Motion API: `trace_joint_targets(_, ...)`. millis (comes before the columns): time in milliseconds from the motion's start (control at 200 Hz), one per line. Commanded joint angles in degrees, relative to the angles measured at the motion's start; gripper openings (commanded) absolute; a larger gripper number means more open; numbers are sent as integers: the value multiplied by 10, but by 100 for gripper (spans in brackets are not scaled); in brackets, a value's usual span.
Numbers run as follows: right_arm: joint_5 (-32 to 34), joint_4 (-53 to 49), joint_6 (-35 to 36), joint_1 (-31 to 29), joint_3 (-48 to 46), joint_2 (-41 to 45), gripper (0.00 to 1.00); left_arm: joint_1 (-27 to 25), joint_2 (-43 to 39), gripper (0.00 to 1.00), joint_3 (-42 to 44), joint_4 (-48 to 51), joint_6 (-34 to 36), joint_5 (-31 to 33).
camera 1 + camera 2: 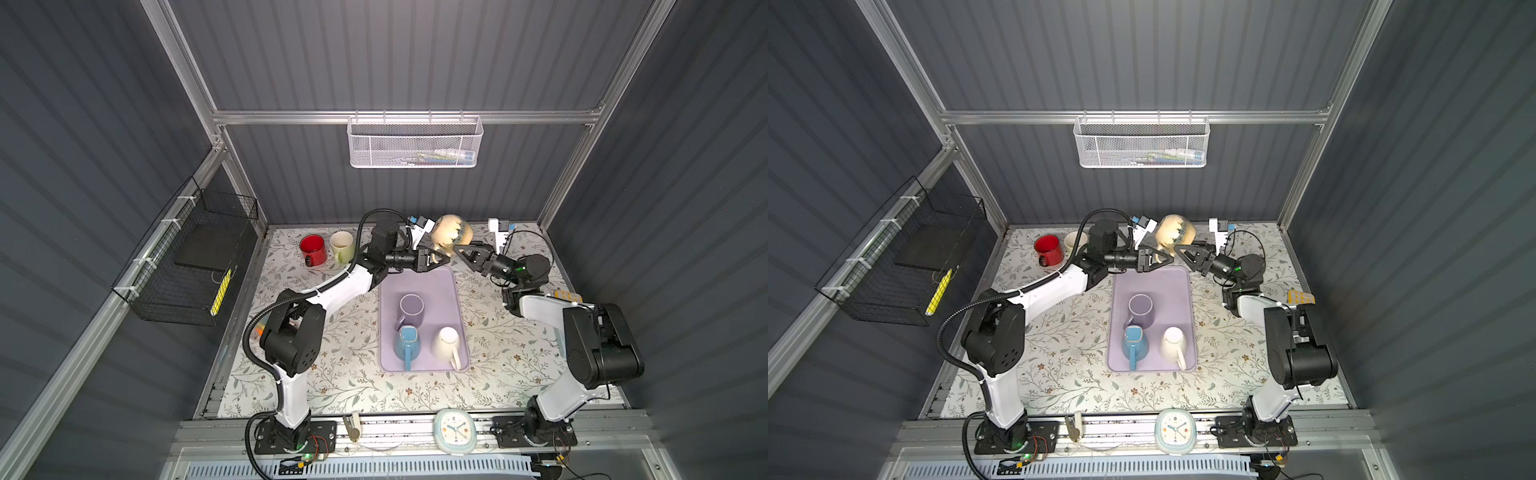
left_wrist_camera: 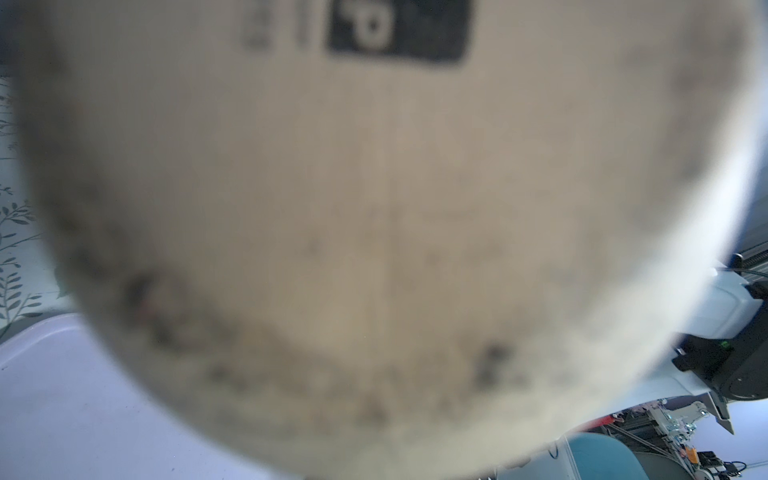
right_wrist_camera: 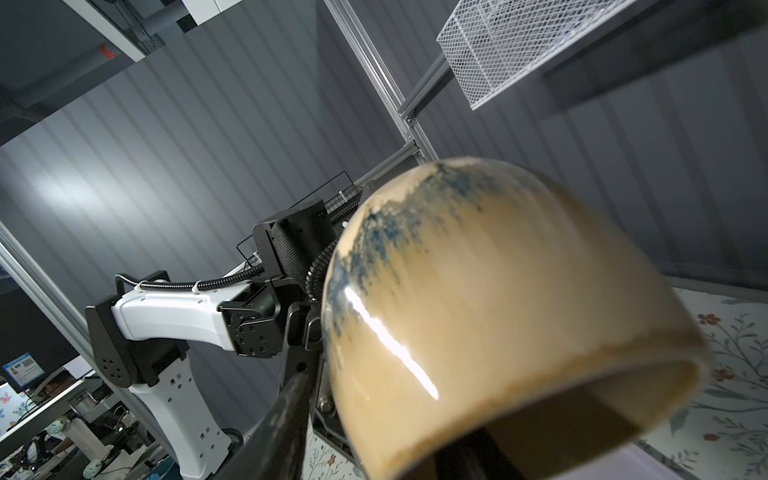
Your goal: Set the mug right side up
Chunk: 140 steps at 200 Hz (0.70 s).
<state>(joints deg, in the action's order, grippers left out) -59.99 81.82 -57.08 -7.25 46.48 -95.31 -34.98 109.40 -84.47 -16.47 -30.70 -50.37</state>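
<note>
A beige mug with blue glaze streaks hangs in the air above the far end of the tray, tipped on its side. My left gripper is shut on its handle, from the left. The mug's blurred base fills the left wrist view, so the jaws are hidden there. My right gripper reaches in from the right. In the right wrist view it straddles the wall of the mug at the mouth. One finger stands outside with a gap and the other is inside.
A lavender tray holds a purple mug, a blue mug and a white mug. A red mug and a cream mug stand at the back left. A clock sits on the front rail.
</note>
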Motion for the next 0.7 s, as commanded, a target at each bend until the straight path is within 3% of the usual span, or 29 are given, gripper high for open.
trace_joint_targets(0,2,28,-11,-5,17,-8,47,-4,-1,4,-4,-72,-2,-19)
trace_joint_targets(200,8,29,-15,-8,23,-16,42,-4,16,5,3,-107,-31,-20)
trace_joint_targets(695,29,14,-12,-13,23,-43,12,-5,37,19,6,-123,-44,-5)
